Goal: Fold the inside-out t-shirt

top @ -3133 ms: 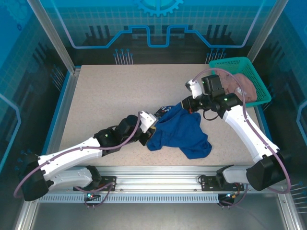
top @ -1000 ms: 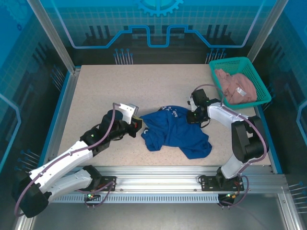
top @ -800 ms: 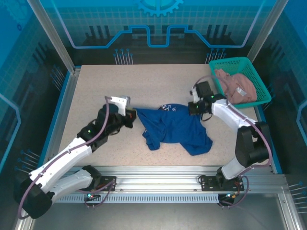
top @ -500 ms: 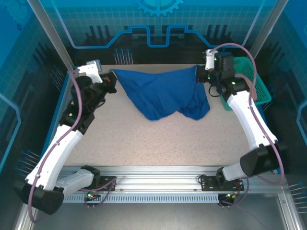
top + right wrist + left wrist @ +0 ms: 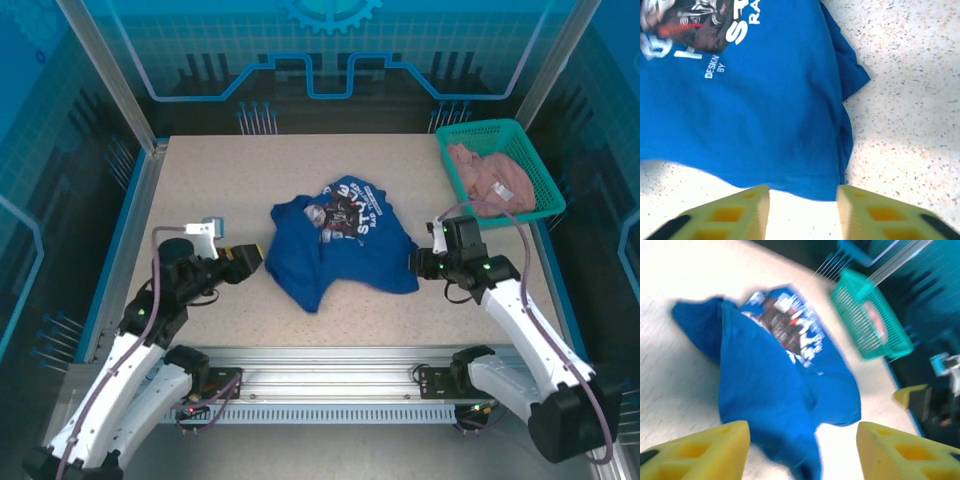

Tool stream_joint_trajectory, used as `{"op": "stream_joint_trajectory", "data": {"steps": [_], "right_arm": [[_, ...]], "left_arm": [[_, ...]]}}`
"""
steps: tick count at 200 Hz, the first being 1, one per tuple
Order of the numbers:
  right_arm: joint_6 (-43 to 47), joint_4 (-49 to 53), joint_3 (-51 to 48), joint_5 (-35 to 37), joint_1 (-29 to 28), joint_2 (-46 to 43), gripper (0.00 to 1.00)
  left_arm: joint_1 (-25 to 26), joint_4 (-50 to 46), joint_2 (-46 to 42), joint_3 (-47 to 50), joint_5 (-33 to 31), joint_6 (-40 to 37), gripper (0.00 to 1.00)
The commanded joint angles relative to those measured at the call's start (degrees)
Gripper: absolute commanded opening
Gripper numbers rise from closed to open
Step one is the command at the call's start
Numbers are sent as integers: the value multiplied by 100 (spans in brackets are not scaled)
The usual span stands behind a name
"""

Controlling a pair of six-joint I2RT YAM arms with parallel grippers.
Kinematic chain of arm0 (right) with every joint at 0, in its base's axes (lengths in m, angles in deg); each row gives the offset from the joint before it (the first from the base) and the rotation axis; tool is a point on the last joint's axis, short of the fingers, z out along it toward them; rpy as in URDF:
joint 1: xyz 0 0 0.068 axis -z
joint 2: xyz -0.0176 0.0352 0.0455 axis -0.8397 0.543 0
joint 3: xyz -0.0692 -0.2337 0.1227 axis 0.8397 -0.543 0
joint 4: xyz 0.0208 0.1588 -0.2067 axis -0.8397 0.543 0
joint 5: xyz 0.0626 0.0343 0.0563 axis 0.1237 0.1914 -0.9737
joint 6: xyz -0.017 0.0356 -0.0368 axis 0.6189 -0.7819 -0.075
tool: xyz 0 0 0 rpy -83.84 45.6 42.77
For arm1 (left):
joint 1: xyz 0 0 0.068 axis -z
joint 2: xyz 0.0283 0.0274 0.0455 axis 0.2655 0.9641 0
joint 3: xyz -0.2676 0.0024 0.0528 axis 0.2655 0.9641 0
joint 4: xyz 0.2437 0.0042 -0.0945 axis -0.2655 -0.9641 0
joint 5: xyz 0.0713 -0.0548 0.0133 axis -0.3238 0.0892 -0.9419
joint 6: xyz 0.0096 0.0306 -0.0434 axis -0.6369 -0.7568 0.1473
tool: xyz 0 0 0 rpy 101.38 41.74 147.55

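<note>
Blue t-shirt (image 5: pixel 335 250) lies bunched, print up, left of the basket (image 5: pixel 478 126). The left gripper (image 5: pixel 252 263), left of the shirt, and the right gripper (image 5: pixel 418 263), nearer the basket, hold nothing, jaws apart. Folding bunched layers would likely lock in creases.

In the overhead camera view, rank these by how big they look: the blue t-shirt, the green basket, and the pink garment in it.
Largest: royal blue cotton t-shirt.
Then: teal-green plastic mesh basket.
Smallest: pinkish-beige crumpled garment, lying inside the basket.
</note>
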Motion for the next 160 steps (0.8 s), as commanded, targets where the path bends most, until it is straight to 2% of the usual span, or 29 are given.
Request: {"op": "stream_joint_trajectory", "data": {"steps": [1,13,30,47,85,116,135,160], "right_arm": [[-121,-1109,482,-117,-85,681,48],[-91,-1433,866,-66,-86,1432,50],[20,-1495,1619,219,-51,2595,53],[199,-1463,2447,70,-52,3603,60],[463,-924,4504,-203,-96,5623,69],[376,-531,5711,-641,-115,6740,72],[345,-318,6208,-827,-149,7257,64],[262,-546,6297,-1149,-158,7370,31]], "left_arm": [[-17,492,617,-177,-623,71,68],[-16,892,1444,-350,-1017,4,71],[-13,1549,2831,-754,-1020,-57,73],[-42,1949,4169,-1339,-1056,-99,74],[-165,1279,6562,-3293,-925,-341,76],[-244,756,7768,-4269,-734,-346,75],[-242,702,8136,-4458,-550,-309,70],[-253,833,8505,-4559,-64,-178,51]]}}
